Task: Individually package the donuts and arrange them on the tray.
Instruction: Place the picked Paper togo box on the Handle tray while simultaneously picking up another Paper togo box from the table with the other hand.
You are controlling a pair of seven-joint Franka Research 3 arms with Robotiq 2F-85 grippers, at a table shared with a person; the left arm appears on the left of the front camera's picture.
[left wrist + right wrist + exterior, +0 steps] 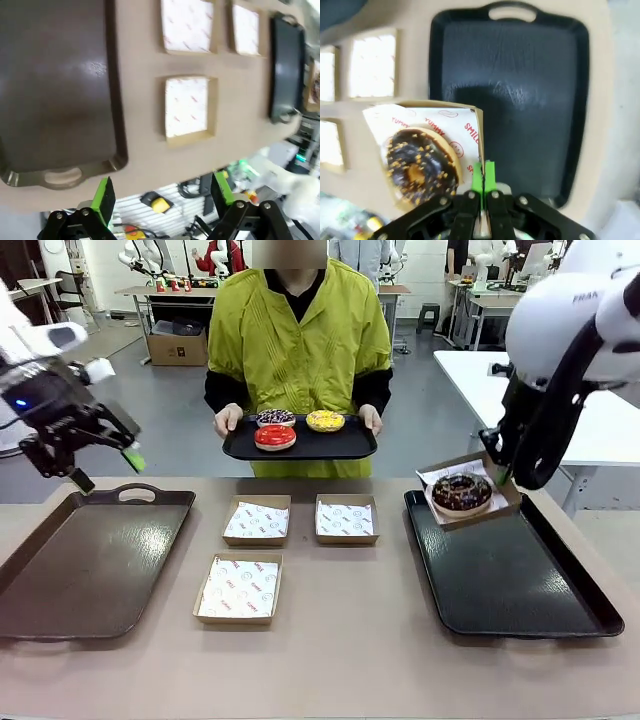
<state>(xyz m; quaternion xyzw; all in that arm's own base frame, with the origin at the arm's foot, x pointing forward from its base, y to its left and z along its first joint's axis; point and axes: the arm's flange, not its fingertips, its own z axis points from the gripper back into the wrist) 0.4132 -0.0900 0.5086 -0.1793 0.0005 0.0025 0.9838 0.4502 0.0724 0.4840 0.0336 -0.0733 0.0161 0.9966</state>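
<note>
— Well, where do we find the chocolate donut (pixel 461 491)?

— We see it lying in a paper-lined cardboard box (pixel 437 476), and the right fingers (pixel 500 476) are clenched on that box's rim. The box hangs tilted over the far left corner of the black tray (pixel 510 585). Whether it touches the tray we cannot tell. From the right wrist we look down on the same donut, sprinkles up, with the green pads (pixel 478 175) pressed together on the box wall.

— And the left fingers (pixel 132 457)?

— Released, spread wide with nothing between them, hovering above the far edge of the brown tray (pixel 90 560), near its handle.

— What of the other donuts?

— We count three on a small black tray (pixel 345 444) that the person (pixel 300 340) holds in both hands at the far side of the bench (pixel 350 650). The red donut (pixel 275 436) is in front, the purple-dark iced donut (pixel 276 417) just behind it, and the yellow donut (pixel 325 420) beside that one.

— And on the bench itself?

— Three empty lined boxes (pixel 257 519) sit between the two big trays, two in a far row and one nearer us.
</note>
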